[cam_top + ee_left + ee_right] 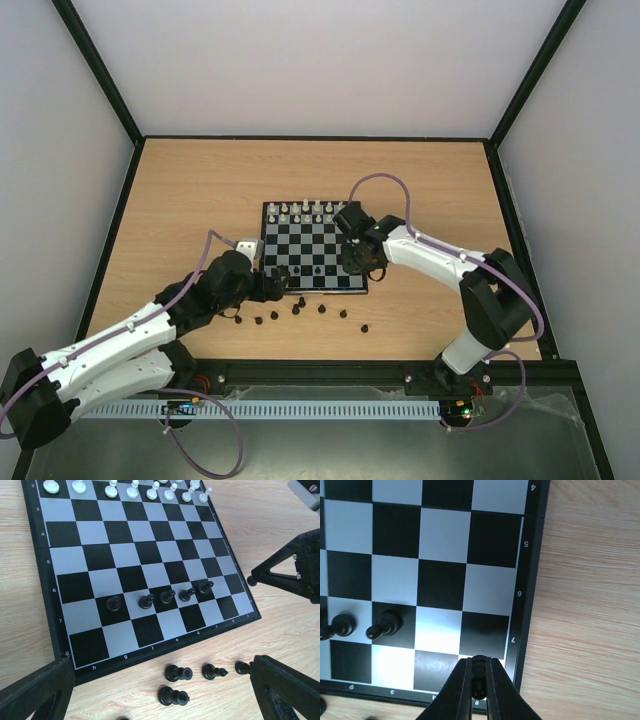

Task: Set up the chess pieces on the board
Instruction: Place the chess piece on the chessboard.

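Right wrist view: right gripper (pixel 479 661) clenched on a black chess piece (pixel 479 672) over the board (pixel 532 580) corner.
Centre it upright on the empty square beside the black pawns (pixel 385 625) left of the gripper, then release.

Board (pixel 44 580) side border: carried the rank numbers 2 to 8.
Near border: showed file letters h to c.

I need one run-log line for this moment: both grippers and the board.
left gripper: open over loose black pieces | right gripper: shut on black piece, over board edge | board: five black pawns in row
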